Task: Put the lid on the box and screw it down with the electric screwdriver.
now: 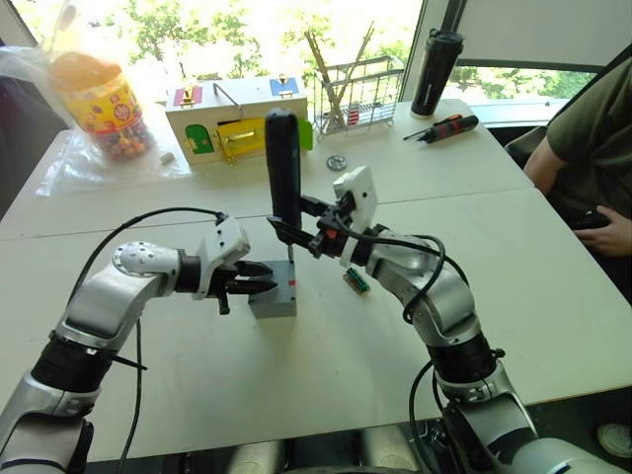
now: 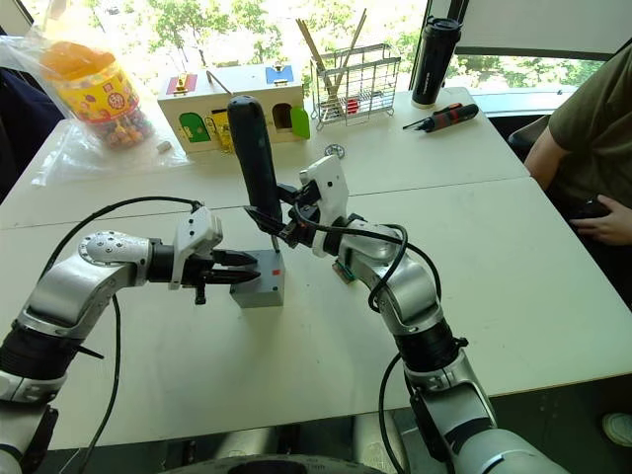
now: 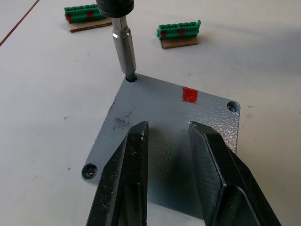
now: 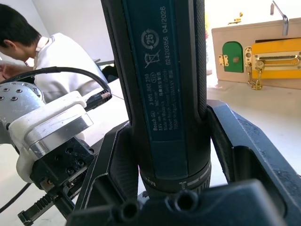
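Observation:
The grey box [image 1: 275,304] stands on the white table between my two arms. The lid [image 3: 155,101], a flat grey plate with a red mark and corner screw holes, lies on top of it. My right gripper [image 1: 296,225] is shut on the dark electric screwdriver [image 1: 283,168], which it holds upright. The screwdriver's metal bit [image 3: 124,52] sits in one of the lid's corner holes. From the left, my left gripper [image 3: 167,125] reaches over the lid, its fingers [image 3: 134,160] apart with nothing between them.
Two green terminal blocks [image 3: 178,35] lie just to the right of the box. At the back stand a wooden box with coloured doors [image 1: 232,123], a candy jar [image 1: 99,104], a wire rack [image 1: 355,99], a black bottle [image 1: 435,74] and a black-and-orange screwdriver [image 1: 444,128]. A person [image 1: 592,148] sits at the right edge.

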`<state>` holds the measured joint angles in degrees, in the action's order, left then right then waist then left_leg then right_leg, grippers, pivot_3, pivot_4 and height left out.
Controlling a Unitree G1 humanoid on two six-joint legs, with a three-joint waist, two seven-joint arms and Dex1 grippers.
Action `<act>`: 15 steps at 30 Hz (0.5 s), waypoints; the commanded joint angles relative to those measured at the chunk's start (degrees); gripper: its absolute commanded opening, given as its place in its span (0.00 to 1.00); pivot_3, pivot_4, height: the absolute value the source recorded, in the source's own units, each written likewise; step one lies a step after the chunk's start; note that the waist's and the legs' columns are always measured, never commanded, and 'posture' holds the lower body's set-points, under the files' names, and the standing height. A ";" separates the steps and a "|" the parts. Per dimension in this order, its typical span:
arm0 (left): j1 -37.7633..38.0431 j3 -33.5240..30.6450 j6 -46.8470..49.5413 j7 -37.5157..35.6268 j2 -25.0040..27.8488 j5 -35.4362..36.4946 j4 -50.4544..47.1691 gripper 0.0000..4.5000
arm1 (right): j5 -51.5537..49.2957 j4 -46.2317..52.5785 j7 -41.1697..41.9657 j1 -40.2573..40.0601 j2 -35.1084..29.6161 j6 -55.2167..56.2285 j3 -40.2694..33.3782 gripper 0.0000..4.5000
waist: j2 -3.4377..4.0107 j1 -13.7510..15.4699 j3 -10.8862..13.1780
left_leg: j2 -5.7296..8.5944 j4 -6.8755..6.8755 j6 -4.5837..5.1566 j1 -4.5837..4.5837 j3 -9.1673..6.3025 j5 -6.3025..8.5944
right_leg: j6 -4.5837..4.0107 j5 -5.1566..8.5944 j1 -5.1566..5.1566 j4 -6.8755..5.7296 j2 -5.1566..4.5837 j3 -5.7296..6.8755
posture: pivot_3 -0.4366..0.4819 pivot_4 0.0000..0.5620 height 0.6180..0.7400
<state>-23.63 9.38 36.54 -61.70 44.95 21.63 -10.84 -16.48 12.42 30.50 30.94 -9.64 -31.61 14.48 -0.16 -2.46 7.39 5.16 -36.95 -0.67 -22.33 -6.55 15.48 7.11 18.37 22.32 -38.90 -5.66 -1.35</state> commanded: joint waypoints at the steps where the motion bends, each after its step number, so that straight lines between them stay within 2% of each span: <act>1: 1.07 1.12 0.12 0.21 0.08 -1.24 0.09 0.29 | 0.71 -4.68 0.27 -3.28 0.07 -2.79 2.17 0.42 | 0.03 0.00 -0.05 | 0.00 0.00 0.00 0.00 0.00 0.00 | 0.00 0.00 0.00 0.00 0.00 -0.01 | 0.48 0.27 1.00; 15: 0.89 1.80 -0.36 0.23 -0.17 -1.61 0.88 0.29 | 1.83 -5.87 -0.62 -5.16 0.65 -0.91 2.44 0.42 | 0.29 0.05 -0.53 | -0.04 0.09 0.00 0.00 0.00 0.00 | 0.00 0.00 -0.18 0.56 0.04 -0.02 | 0.48 0.27 1.00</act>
<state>-23.28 9.97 35.68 -61.29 44.77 21.18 -10.64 -16.16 11.31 29.48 29.03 -8.46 -29.38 13.83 0.12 -2.41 6.86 5.12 -36.86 -0.67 -22.33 -6.54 15.49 7.11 18.36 22.14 -38.32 -5.62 -1.37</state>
